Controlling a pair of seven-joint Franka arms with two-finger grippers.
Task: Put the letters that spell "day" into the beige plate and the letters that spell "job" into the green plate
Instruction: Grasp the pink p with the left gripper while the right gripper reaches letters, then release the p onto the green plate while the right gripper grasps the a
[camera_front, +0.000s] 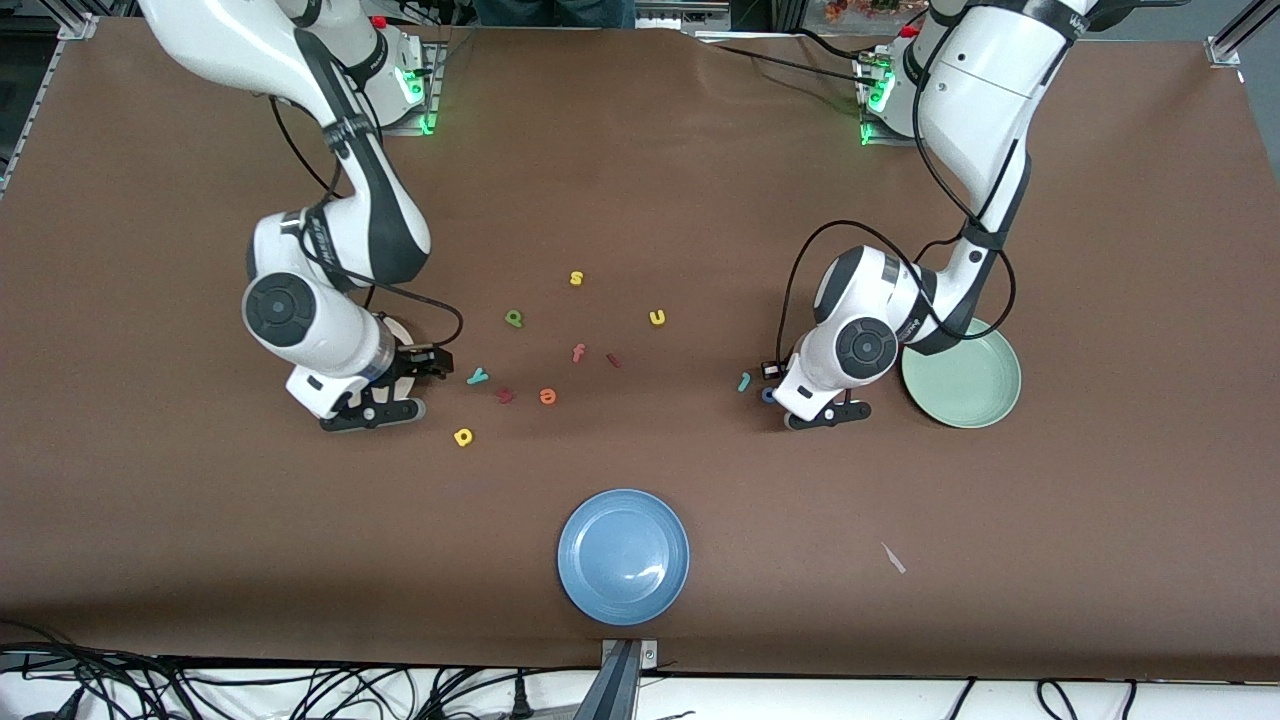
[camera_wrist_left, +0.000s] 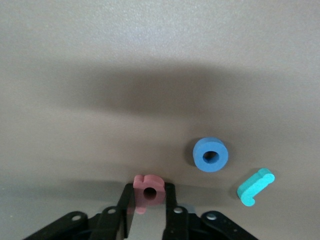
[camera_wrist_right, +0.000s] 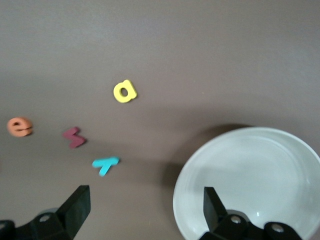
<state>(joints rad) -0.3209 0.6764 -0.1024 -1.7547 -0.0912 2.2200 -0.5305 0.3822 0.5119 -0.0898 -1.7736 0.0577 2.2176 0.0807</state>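
Salmon-red letter (camera_wrist_left: 148, 190) sits clenched in our left gripper (camera_wrist_left: 150, 210) beside the green plate (camera_front: 985, 395), near blue "o" (camera_wrist_left: 210, 154); our right gripper (camera_wrist_right: 145, 207) hangs released over the beige plate (camera_wrist_right: 280, 150).

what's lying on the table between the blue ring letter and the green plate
In the front view the left gripper stands between the blue ring letter and the green plate.

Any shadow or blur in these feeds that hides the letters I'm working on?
Left wrist view: a broad soft shadow crosses the table, yet the salmon letter, blue "o" and teal "j" stay sharp. Right wrist view: slightly soft, plate casts a shadow. Front view: even light, left arm covers the salmon letter.
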